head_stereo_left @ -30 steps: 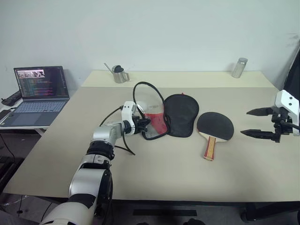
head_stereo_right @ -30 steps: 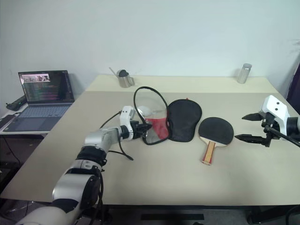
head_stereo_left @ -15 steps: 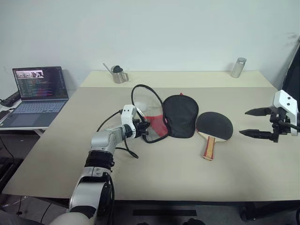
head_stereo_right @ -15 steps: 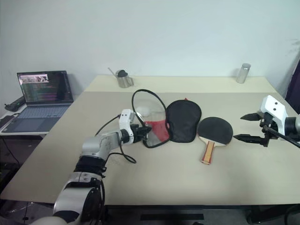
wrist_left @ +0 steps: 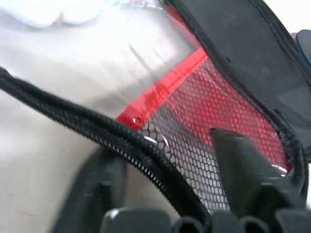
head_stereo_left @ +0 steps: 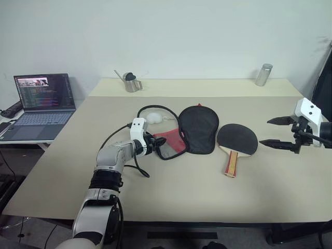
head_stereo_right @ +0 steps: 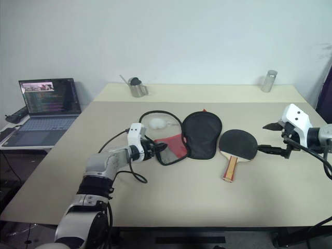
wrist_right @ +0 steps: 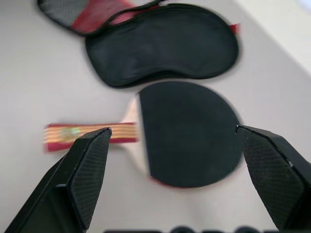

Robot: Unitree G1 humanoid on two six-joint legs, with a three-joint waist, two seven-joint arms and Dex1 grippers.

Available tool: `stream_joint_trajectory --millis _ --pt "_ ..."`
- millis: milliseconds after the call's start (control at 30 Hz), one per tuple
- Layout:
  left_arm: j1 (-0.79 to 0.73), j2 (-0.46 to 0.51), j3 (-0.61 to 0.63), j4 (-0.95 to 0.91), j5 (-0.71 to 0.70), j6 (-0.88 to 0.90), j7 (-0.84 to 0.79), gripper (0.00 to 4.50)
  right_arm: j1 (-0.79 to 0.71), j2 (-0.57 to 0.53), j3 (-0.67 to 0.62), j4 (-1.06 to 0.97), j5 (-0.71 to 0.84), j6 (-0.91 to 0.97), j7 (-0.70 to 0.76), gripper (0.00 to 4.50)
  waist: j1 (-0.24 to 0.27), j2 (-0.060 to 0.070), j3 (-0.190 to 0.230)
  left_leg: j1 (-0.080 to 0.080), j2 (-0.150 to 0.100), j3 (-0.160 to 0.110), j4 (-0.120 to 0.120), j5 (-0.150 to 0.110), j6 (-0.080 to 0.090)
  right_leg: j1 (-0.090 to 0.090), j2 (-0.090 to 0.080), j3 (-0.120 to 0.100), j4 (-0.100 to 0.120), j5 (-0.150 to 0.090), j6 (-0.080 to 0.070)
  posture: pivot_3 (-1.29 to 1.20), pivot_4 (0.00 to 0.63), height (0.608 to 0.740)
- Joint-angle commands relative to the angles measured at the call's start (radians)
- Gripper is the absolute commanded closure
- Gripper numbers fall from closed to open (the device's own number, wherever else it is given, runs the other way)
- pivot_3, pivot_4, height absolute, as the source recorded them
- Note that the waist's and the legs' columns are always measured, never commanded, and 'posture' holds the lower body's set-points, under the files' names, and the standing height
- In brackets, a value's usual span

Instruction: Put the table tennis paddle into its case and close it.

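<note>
Left eye view shows the released left gripper [head_stereo_left: 155, 144] beside the unzipped black-and-red soft case [head_stereo_left: 179, 132], while the spread right gripper [head_stereo_left: 270, 132] must next grasp the black-rubber, wooden-handled paddle [head_stereo_left: 236, 145] on the beige counter [head_stereo_left: 197, 187].

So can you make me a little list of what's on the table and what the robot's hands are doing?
paddle: table tennis paddle flat on the table, black face up, handle toward the robot
case: case unzipped, laid open left of the paddle
balls: small white balls inside the open flap
left hand: left hand at the case's zip edge, fingers apart
right hand: right hand open, in the air right of the paddle
far edge: metal pitcher, metal cylinder
</note>
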Motion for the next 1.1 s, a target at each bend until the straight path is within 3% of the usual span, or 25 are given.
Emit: stream_joint_trajectory --millis 33,133,367,467,567,800,1100 --pt "-0.023 0.059 -0.006 -0.047 0.006 -0.053 -0.051 0.66 -0.062 0.074 -0.008 -0.033 -0.033 0.151 -0.199 0.0 -0.003 0.0 0.0 0.0 0.0 0.0 0.0 0.0 0.0 -0.001 0.0 0.001 0.001 0.0 0.0 0.0 0.15 0.74" --pt "-0.006 0.141 -0.027 -0.09 0.002 -0.08 -0.144 0.66 -0.092 0.179 -0.055 -0.125 -0.032 0.389 -0.405 0.0 -0.004 0.0 0.0 -0.001 0.0 0.001 0.0 0.0 0.0 -0.003 0.0 0.002 0.002 0.0 0.0 0.0 0.15 0.74" --pt "0.126 0.394 -0.03 -0.287 -0.061 -0.184 -0.48 0.66 -0.062 0.537 -0.212 -0.588 -0.103 0.963 -0.839 0.0 -0.004 0.001 -0.001 -0.005 0.0 0.0 -0.002 0.001 -0.001 -0.009 0.0 0.003 0.001 0.0 -0.001 0.0 0.15 0.74" --pt "0.136 0.422 -0.025 -0.281 -0.076 -0.221 -0.54 0.66 -0.09 0.689 -0.222 -0.703 -0.171 1.115 -0.971 0.0 0.0 0.001 -0.001 -0.005 0.0 -0.001 -0.002 0.001 -0.001 -0.008 0.0 0.003 0.001 0.0 -0.001 0.0 0.15 0.74" --pt "0.113 0.398 -0.062 -0.24 -0.053 -0.255 -0.558 0.66 -0.116 0.829 -0.214 -0.705 -0.251 1.162 -1.103 0.0 0.002 0.001 -0.002 -0.005 -0.002 -0.002 -0.001 0.001 0.0 -0.008 0.0 0.002 0.002 0.001 -0.002 0.0 0.15 0.74" --pt "0.074 0.323 -0.124 -0.2 -0.032 -0.266 -0.551 0.66 -0.131 1.057 -0.245 -0.646 -0.36 1.164 -1.265 0.0 -0.014 0.001 -0.004 -0.003 -0.001 0.0 -0.002 0.001 0.0 -0.007 0.001 0.003 0.005 0.002 -0.002 0.0 0.15 0.74" --pt "0.092 0.335 -0.12 -0.202 -0.028 -0.258 -0.538 0.66 -0.152 1.249 -0.314 -0.621 -0.407 1.164 -1.305 0.0 -0.04 0.002 -0.005 -0.002 0.0 0.001 -0.002 0.001 -0.001 -0.009 0.001 0.003 0.007 0.002 -0.002 0.0 0.15 0.74"
